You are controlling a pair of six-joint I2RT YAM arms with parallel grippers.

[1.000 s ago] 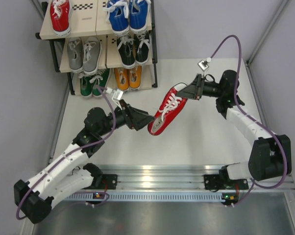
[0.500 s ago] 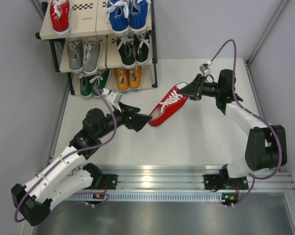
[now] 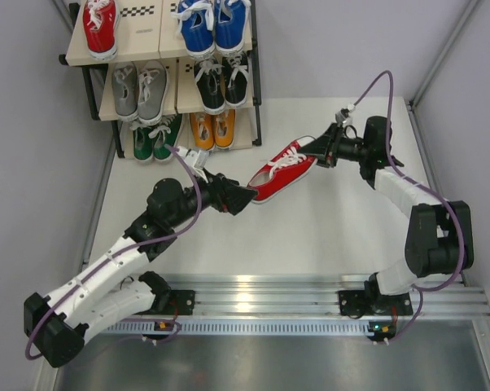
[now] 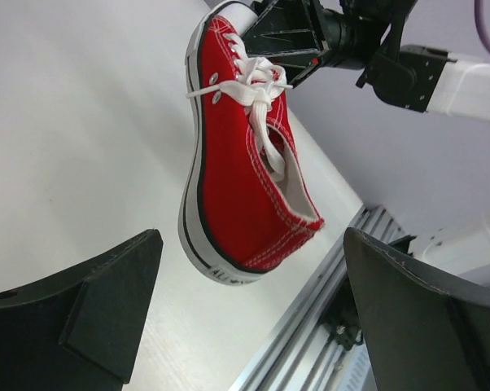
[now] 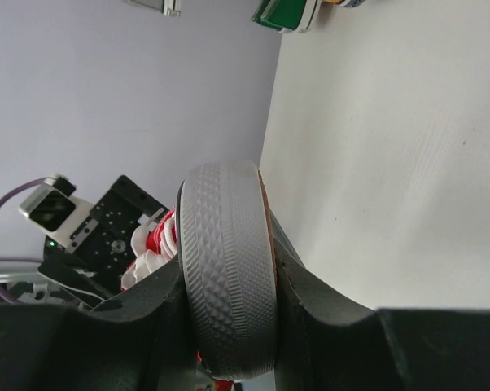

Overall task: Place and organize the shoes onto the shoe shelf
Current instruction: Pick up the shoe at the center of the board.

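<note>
The left gripper (image 3: 247, 198) has spread wide beside the heel of the red canvas sneaker (image 3: 283, 169) with white laces. The right gripper (image 3: 317, 150) clamps its toe, mid-table, right of the black-framed shoe shelf (image 3: 159, 49).

1. shoes (image 3: 231, 24): twelve in all.
2. Red: two, the first red shoe (image 3: 100, 24) on the shoe shelf (image 3: 139, 37), the second red shoe (image 3: 282, 171) off it.
3. blue shoes (image 3: 196, 28), grey shoes (image 3: 124, 88), black shoes (image 3: 209, 85), green shoes (image 3: 145, 142), orange shoes (image 3: 201, 130): two of each.
4. Shoe shelf: one, with three boards.
5. robot arms (image 3: 115, 261): two.
</note>
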